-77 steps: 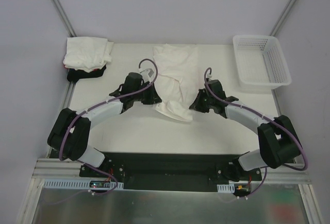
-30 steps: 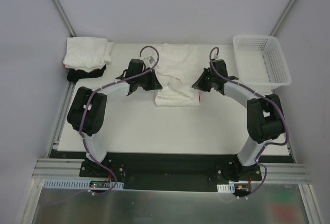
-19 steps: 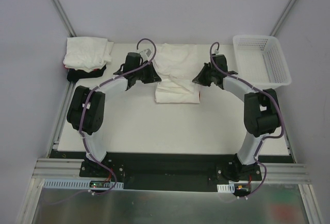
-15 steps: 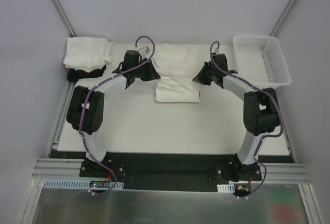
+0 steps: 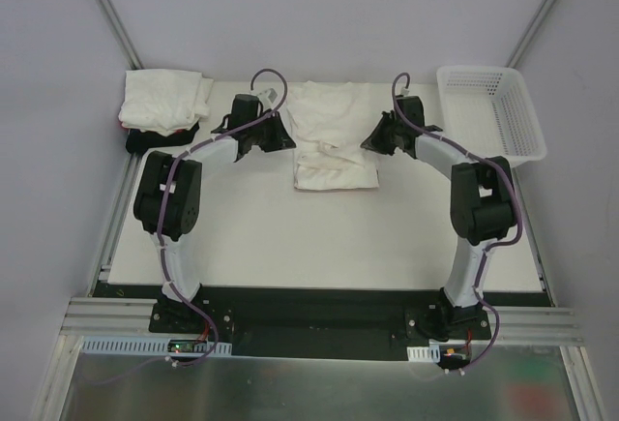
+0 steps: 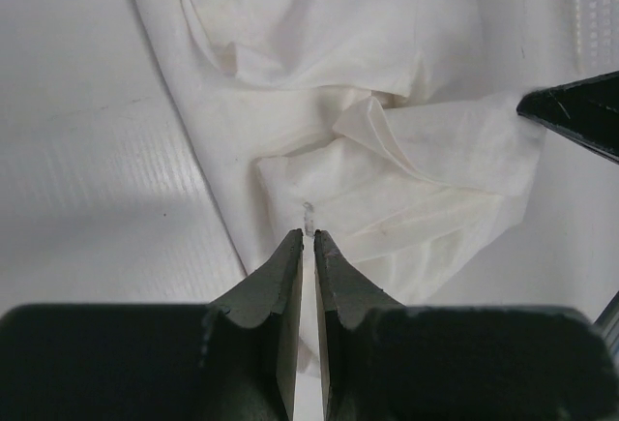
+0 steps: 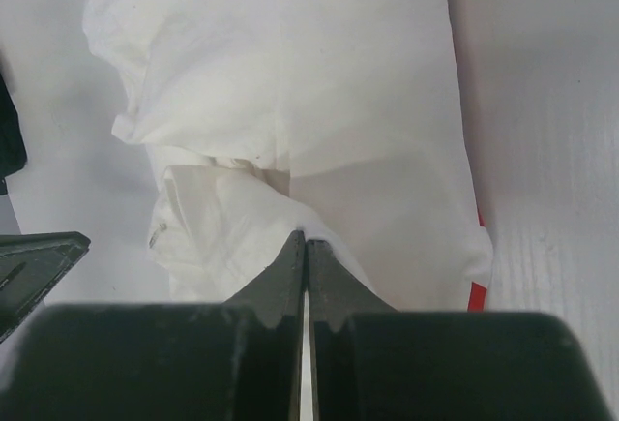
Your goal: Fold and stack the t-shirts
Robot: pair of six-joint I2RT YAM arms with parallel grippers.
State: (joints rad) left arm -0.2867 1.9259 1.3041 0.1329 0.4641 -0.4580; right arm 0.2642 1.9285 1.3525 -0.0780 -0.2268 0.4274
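A white t-shirt [image 5: 334, 140] lies folded at the table's far middle. It also shows in the left wrist view [image 6: 387, 160] and the right wrist view [image 7: 319, 82]. My left gripper [image 5: 283, 140] is at its left side and my right gripper [image 5: 368, 145] at its right side. In the wrist views the left gripper [image 6: 308, 234] and the right gripper [image 7: 306, 239] are each shut on a raised fold of the white cloth. A red sliver [image 7: 476, 295] peeks from under the shirt. A stack of white shirts [image 5: 164, 100] sits on a black one [image 5: 162, 137] at the far left corner.
A white mesh basket [image 5: 488, 111] stands at the far right corner. Grey walls enclose the table on three sides. Both arms reach far out from their bases at the near edge.
Both grippers have carried the shirt's near end away from me over its far part, so the shirt is now shorter and doubled. Both arms have stretched further out.
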